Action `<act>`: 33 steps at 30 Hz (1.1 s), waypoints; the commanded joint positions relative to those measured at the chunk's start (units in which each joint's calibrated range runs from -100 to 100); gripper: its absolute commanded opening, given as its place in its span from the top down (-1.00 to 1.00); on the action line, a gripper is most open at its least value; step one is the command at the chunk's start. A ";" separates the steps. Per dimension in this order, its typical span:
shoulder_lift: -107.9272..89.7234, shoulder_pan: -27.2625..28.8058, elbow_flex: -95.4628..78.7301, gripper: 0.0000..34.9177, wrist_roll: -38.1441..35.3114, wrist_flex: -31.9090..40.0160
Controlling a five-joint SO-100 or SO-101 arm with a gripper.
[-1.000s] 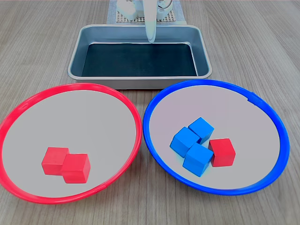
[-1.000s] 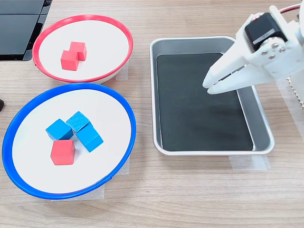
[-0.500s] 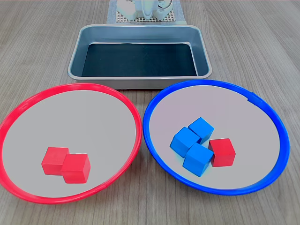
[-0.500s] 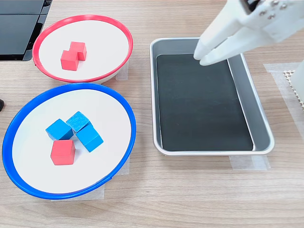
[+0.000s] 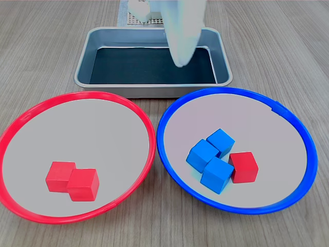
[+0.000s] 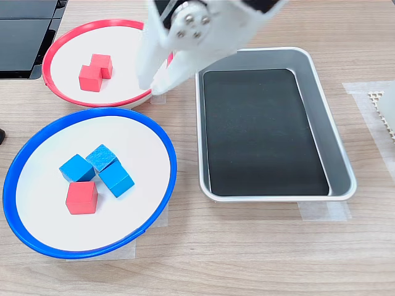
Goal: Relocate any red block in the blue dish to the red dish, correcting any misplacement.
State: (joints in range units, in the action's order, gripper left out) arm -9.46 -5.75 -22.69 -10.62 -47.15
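Note:
One red block (image 5: pixel 243 166) (image 6: pixel 81 197) lies in the blue dish (image 5: pixel 234 90) (image 6: pixel 99 111), touching a cluster of three blue cubes (image 5: pixel 211 157) (image 6: pixel 99 169). The red dish (image 5: pixel 82 94) (image 6: pixel 105 23) holds two red cubes (image 5: pixel 72 180) (image 6: pixel 95 71) side by side. My white gripper (image 5: pixel 181 63) (image 6: pixel 151 87) hangs in the air, blurred by motion. In the second exterior view it sits between the red dish's rim and the metal tray, fingers slightly apart and holding nothing. It is well away from the red block.
A rectangular metal tray (image 5: pixel 154 91) (image 6: pixel 200 123) with a dark bottom stands behind the dishes in the first exterior view. Black flat objects (image 6: pixel 24 31) lie at the second exterior view's top left. The arm's mesh base (image 5: pixel 139 18) (image 6: pixel 376 95) is beyond the tray.
The gripper has swung from over the tray towards the dishes, to the second exterior view's left, and its fingers have parted a little. No blocks have moved.

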 commanded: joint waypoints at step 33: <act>33.39 -8.69 31.56 0.25 15.53 3.69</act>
State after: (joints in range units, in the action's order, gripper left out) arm 24.13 -15.04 6.08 4.62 -43.80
